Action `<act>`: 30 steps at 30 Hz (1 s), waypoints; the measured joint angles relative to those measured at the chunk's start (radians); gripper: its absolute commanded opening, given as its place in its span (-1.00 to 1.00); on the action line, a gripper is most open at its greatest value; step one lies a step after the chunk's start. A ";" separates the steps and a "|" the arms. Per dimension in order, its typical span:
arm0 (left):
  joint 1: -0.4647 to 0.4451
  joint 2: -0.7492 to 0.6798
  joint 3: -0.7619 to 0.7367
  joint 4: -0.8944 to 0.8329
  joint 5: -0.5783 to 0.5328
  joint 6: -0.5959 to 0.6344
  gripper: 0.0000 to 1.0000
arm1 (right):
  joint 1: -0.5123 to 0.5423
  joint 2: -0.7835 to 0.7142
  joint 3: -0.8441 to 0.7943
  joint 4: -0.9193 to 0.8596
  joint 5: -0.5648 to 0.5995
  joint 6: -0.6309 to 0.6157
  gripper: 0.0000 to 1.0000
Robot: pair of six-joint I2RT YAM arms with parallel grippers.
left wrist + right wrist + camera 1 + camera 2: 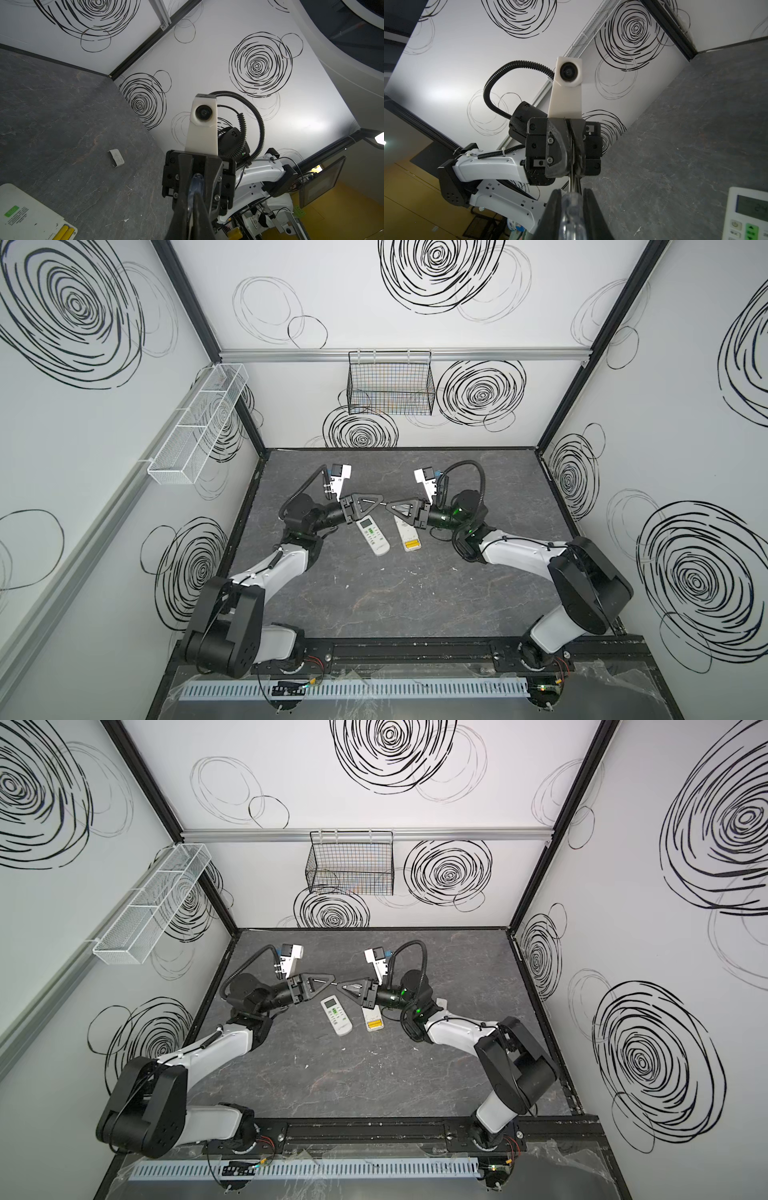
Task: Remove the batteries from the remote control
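Observation:
A white remote control (406,531) lies face down at mid table, its battery bay open with two yellow batteries (411,546) side by side in it; they also show in the left wrist view, batteries (64,231). Beside it a second remote (372,536) lies face up with display and buttons showing. Above both, my left gripper (379,503) and right gripper (390,506) meet tip to tip on a screwdriver (572,207). The right gripper (572,192) is shut on its clear handle. The left gripper (192,194) is shut on its thin metal shaft (571,178).
A small white plastic cover (116,158) lies on the dark stone-look tabletop (374,597) beyond the face-down remote. A black wire basket (390,383) hangs on the back wall and a white mesh tray (195,427) on the left wall.

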 measured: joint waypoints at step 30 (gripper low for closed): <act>-0.089 0.085 0.301 -1.032 -0.328 0.801 0.93 | -0.341 -0.109 -0.116 -0.856 0.418 -0.533 -1.00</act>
